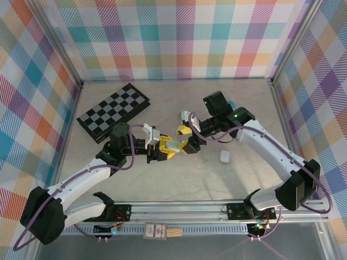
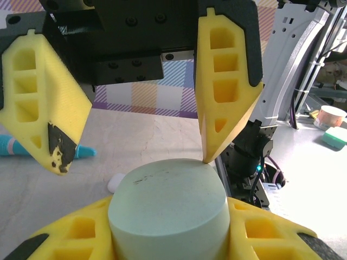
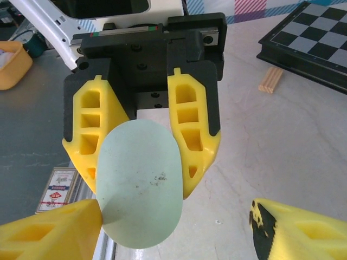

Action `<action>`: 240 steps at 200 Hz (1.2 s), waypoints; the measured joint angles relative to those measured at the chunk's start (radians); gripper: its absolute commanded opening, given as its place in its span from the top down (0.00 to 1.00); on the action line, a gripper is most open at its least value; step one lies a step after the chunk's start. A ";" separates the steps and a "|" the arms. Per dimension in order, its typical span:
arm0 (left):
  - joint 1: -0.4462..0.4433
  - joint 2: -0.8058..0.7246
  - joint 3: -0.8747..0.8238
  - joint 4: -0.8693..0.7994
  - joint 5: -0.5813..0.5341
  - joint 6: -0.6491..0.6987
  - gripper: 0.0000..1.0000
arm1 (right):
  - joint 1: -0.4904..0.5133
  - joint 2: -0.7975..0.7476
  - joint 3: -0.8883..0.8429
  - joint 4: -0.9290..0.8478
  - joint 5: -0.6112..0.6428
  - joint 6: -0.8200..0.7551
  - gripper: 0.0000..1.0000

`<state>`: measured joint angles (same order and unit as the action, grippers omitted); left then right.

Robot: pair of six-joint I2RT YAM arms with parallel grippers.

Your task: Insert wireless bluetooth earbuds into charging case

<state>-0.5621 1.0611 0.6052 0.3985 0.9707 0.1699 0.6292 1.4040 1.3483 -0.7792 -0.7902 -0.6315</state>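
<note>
My left gripper point(image 1: 172, 145) is shut on a pale green pebble-shaped charging case point(image 1: 173, 143), held above the table's middle. In the left wrist view the case point(image 2: 165, 206) sits between my left gripper's point(image 2: 165, 230) yellow fingers point(image 2: 65, 241). My right gripper point(image 1: 187, 138) faces it from the right, open. One of its fingertips point(image 2: 209, 157) touches the case's upper edge. In the right wrist view the case point(image 3: 138, 184) stands on end and the right gripper point(image 3: 176, 212) straddles its lower end with a wide gap. A tiny pale earbud point(image 1: 205, 159) lies on the table.
A white case point(image 1: 224, 157) rests on the table right of the grippers, and shows again behind the green one point(image 2: 115, 182). A folded chessboard point(image 1: 113, 111) lies at the back left, with a wooden strip point(image 3: 269, 80) near it. A teal object point(image 1: 230, 104) lies behind the right arm.
</note>
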 measured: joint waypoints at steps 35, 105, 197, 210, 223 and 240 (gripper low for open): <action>0.000 0.000 0.000 -0.003 0.003 -0.001 0.70 | 0.001 0.010 0.004 -0.011 -0.016 -0.007 0.28; 0.000 0.000 0.002 0.026 -0.007 0.000 0.70 | 0.033 0.066 0.030 -0.070 -0.027 -0.033 0.40; 0.000 0.001 0.010 -0.005 -0.013 0.036 0.70 | 0.033 0.063 0.036 -0.120 -0.029 -0.058 0.47; 0.000 0.002 0.012 -0.008 -0.013 0.038 0.70 | 0.033 0.060 0.036 -0.121 -0.022 -0.058 0.47; 0.000 0.002 0.013 -0.012 -0.013 0.041 0.70 | 0.033 0.050 0.036 -0.120 -0.015 -0.058 0.46; 0.000 0.002 0.013 -0.014 -0.009 0.043 0.70 | 0.033 0.033 0.036 -0.119 -0.008 -0.058 0.46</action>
<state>-0.5617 1.0634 0.6182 0.3847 0.9619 0.2131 0.6621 1.4368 1.3842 -0.8986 -0.7982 -0.6895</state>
